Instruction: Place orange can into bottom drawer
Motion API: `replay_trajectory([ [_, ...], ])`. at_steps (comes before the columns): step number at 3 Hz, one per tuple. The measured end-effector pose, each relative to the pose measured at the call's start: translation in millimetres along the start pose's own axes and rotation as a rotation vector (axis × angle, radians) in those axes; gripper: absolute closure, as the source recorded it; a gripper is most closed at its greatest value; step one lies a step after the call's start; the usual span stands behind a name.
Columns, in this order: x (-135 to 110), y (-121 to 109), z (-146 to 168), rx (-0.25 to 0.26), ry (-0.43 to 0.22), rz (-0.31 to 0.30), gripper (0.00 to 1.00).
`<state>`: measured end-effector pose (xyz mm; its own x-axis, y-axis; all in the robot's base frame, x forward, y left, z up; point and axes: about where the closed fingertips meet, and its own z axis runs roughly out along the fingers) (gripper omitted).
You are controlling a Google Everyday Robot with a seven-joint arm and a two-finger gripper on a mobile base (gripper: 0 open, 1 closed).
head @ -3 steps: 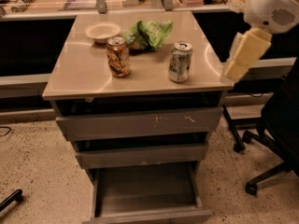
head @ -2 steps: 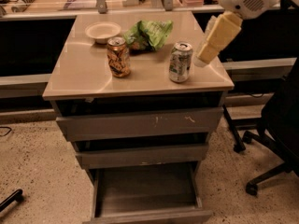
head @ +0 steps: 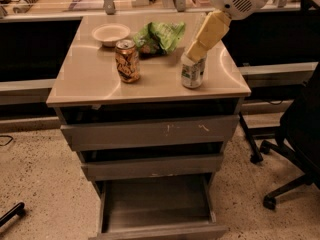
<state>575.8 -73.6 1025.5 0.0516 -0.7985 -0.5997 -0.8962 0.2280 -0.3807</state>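
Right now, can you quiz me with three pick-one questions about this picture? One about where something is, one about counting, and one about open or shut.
1. Where is the orange-brown printed drink can?
A) on the beige tabletop
B) inside a drawer
C) on the floor

2. How many drink cans stand on the tabletop?
A) one
B) two
C) four

3. The deep grey metal bottom drawer is:
A) pulled out
B) shut tight
C) missing

Answers:
1 A: it stands upright there, apart from the silver white-and-green can.
2 B: only those two cans show.
3 A: its grey inside is visible.

The robot's yellow gripper hangs just over the silver can, on the tabletop's right side in the picture.
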Motion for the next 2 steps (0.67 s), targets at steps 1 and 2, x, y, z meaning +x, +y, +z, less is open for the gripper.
replay_trajectory([
  [1, -0.2, -1.1, 6.3, 0.005, -0.013, 0.001, 0.00],
  [2, -11.0, -9.2, 37.0, -0.021, -0.065, -0.015, 0.00],
])
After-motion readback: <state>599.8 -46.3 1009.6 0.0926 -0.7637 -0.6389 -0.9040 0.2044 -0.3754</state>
